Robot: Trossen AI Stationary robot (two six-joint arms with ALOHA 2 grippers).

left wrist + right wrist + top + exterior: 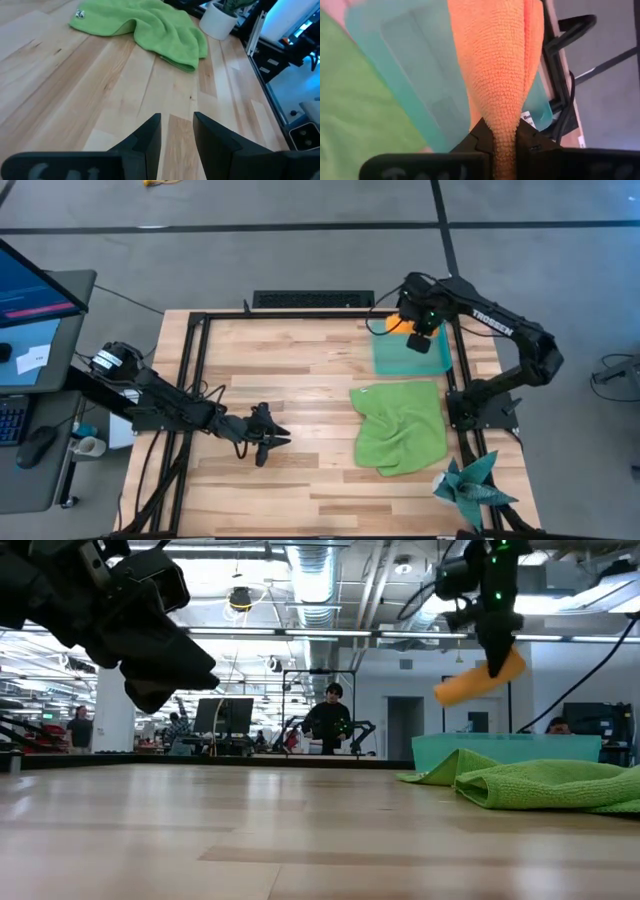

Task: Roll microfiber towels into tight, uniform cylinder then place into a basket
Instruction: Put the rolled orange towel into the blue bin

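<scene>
The orange towel (478,678), rolled into a cylinder, hangs in the air over the teal basket (432,362) at the table's far right, with my right gripper (502,145) shut on it. The basket (505,748) stands on the table under it. The green towel (402,425) lies crumpled on the wood just on the near side of the basket. My left gripper (177,131) hovers low over the wood left of the green towel (145,25), open, with nothing between its fingers. My right gripper pinches the orange roll near one end (503,122) between its two fingers (480,141), which squeeze it narrow there. The fingers come from above, pointing steeply down. The roll is lifted clear above the basket and tilted, its long free end (450,690) lower.
A dark teal spiky plant (470,485) sits at the near right corner in a white pot (217,20). Black frame rails (190,380) border the table. Bare wood stretches across the middle and left. People (330,715) stand in the room beyond.
</scene>
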